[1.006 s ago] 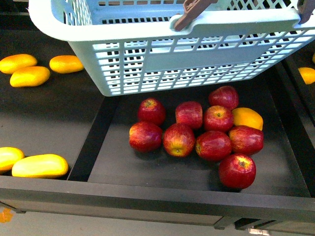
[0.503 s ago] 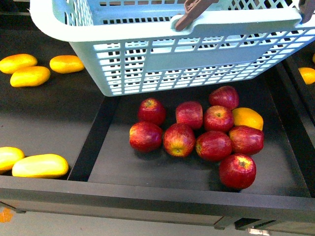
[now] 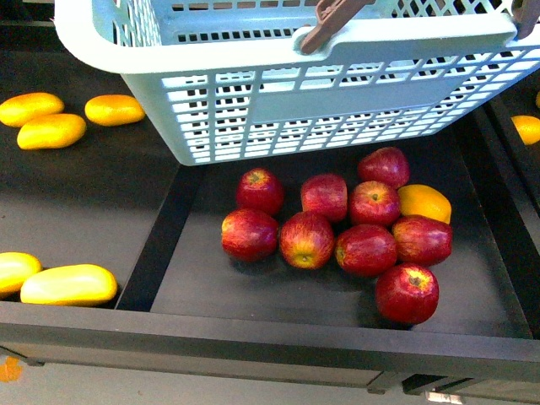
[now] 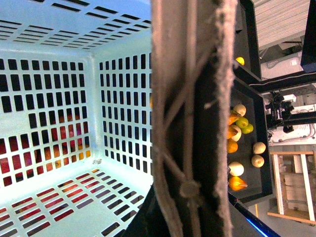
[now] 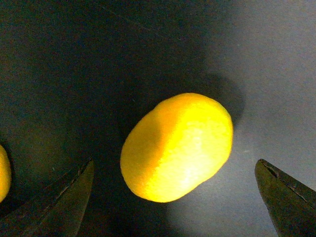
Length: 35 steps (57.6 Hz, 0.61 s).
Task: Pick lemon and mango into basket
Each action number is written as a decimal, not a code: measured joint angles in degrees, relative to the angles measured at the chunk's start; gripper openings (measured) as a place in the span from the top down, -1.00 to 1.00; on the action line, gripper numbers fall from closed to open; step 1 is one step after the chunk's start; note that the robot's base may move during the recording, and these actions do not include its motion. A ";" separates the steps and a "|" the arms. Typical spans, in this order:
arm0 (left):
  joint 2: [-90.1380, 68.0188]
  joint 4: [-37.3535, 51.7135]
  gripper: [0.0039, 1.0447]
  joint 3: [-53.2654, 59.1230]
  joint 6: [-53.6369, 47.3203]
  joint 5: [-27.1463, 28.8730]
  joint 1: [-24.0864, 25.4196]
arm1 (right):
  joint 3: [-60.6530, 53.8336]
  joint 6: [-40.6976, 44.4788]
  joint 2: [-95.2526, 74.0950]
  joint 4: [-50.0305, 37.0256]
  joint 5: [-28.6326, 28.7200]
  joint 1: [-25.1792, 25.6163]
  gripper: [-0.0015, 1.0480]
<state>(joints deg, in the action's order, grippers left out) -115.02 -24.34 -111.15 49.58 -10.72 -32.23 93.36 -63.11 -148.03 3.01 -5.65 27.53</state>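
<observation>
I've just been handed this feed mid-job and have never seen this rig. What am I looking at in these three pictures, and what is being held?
It is a robot with two arms, each ending in a gripper. The front view looks out from its body: a turquoise basket hangs tilted over a dark tray of red apples, with yellow fruits on the surface to the left. Neither arm shows there. The left wrist view looks into the basket, where fruit shows only through the mesh, from below. Its brown handle fills the middle, so that arm probably carries it, though its fingers cannot be made out. The right wrist view looks down past the right gripper, which is open, with a finger on either side of a yellow-orange fruit lying on a dark surface, neither one touching it. I cannot tell whether it is the lemon or the mango.
</observation>
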 joint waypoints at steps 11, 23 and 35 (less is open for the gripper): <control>0.00 0.00 0.92 0.00 0.00 -0.07 -0.02 | 5.22 0.70 -3.15 2.14 -0.59 -0.17 -0.83; 0.00 0.00 0.92 0.00 -0.02 0.00 0.00 | 11.61 1.73 -7.21 5.14 -1.36 -0.79 -0.83; 0.00 0.00 0.92 0.00 0.00 -0.04 0.00 | 16.81 3.21 -9.64 7.96 -2.23 -1.44 -0.65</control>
<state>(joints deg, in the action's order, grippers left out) -115.02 -24.34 -111.15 49.58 -10.76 -32.23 110.17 -59.90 -157.67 10.96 -7.88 26.09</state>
